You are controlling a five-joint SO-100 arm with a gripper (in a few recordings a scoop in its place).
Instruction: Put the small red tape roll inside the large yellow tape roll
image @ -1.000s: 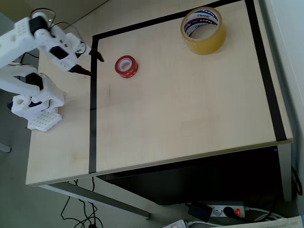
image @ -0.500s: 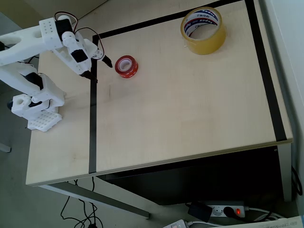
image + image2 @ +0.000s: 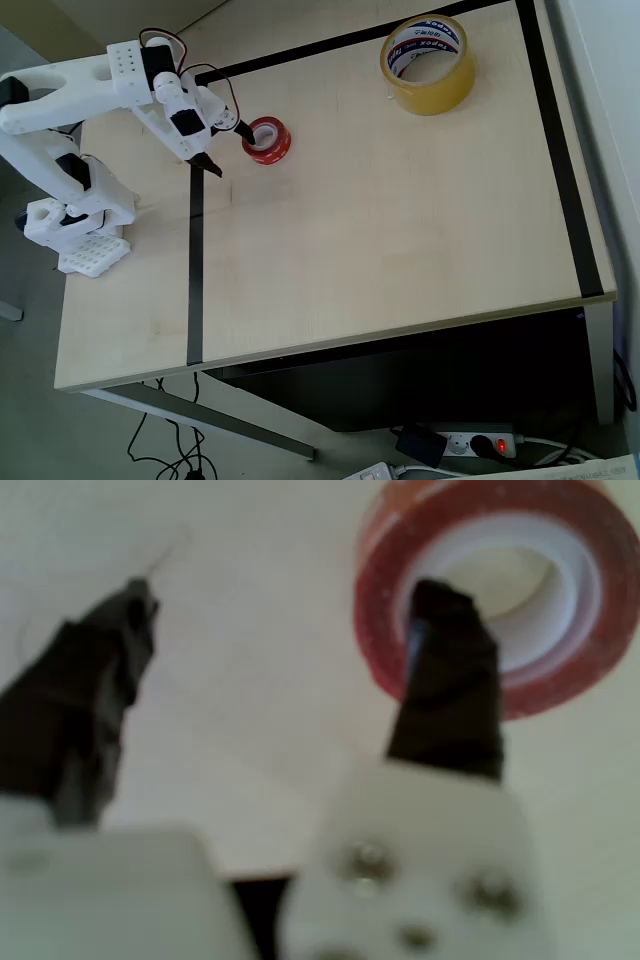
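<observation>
The small red tape roll [image 3: 266,140] lies flat on the pale table, left of centre near the back; up close its whitish core shows in the wrist view [image 3: 520,590]. My white gripper [image 3: 231,150] stands open just left of it. One black fingertip [image 3: 243,130] reaches the roll's left rim, the other [image 3: 212,168] hangs just right of the black tape line. In the wrist view the gripper [image 3: 290,600] shows its right fingertip [image 3: 445,670] over the roll's near rim and the left one over bare table. The large yellow tape roll [image 3: 428,64] rests at the back right.
A black tape line [image 3: 195,250] frames the work area on the table [image 3: 380,240]. The arm's white base [image 3: 75,225] sits at the left edge. The table's front edge drops to cables and a power strip [image 3: 470,443] on the floor.
The arm has swung a little right, carrying the open gripper from over the black line up to the red roll's left rim. Both rolls have stayed put.
</observation>
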